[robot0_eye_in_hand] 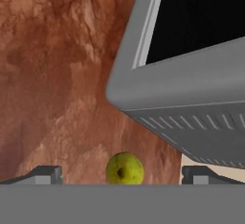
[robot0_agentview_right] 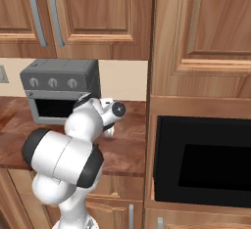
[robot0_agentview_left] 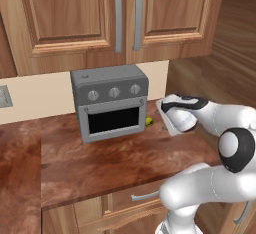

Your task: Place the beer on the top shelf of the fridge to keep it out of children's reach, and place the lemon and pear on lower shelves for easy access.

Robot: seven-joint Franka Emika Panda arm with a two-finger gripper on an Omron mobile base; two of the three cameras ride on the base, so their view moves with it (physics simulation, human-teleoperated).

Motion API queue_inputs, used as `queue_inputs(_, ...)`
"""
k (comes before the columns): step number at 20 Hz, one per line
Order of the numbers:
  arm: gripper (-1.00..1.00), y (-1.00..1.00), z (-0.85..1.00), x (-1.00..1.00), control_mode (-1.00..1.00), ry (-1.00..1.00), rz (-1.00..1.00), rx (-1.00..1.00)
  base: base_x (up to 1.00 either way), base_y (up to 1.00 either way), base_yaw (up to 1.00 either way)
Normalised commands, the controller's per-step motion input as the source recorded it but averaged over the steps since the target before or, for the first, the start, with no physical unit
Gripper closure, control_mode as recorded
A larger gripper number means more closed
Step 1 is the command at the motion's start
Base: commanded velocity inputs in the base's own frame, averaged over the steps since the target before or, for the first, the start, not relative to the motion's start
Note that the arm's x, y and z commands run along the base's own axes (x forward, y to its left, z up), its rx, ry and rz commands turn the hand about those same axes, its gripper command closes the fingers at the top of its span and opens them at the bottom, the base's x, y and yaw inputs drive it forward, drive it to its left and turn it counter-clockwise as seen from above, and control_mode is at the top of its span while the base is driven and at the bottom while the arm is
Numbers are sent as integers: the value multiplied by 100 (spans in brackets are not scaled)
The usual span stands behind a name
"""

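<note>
The pear [robot0_eye_in_hand: 125,169] is a small yellow-green fruit with a dark spot. It lies on the red-brown counter [robot0_eye_in_hand: 57,84], just off the toaster oven's front right corner. In the left base view the pear [robot0_agentview_left: 149,122] peeks out between the oven and my hand. My gripper [robot0_eye_in_hand: 123,174] is to the right of it, open, with the fingertips still short of the fruit and not touching it. The beer, the lemon and the fridge are out of view.
A grey toaster oven [robot0_agentview_left: 110,103] with three knobs stands at the back of the counter, close to my hand. Wooden wall cabinets [robot0_agentview_left: 125,13] hang above. A tall wooden unit with a black built-in oven [robot0_agentview_right: 201,159] borders the counter on the right.
</note>
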Motion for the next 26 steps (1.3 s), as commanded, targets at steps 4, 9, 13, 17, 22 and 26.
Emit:
queue_inputs(4,-100,0,-8,31,-100,-1,1,0,0,0,0)
queue_inputs(9,-100,0,-6,30,-100,0,1,0,0,0,0)
queue_inputs(13,-100,0,-1,30,-100,0,1,0,0,0,0)
queue_inputs(17,-100,0,-5,23,-100,1,2,0,0,0,0)
queue_inputs(22,-100,0,-8,16,-100,4,2,0,0,0,0)
queue_inputs(26,-100,0,-11,13,-100,6,3,0,0,0,0)
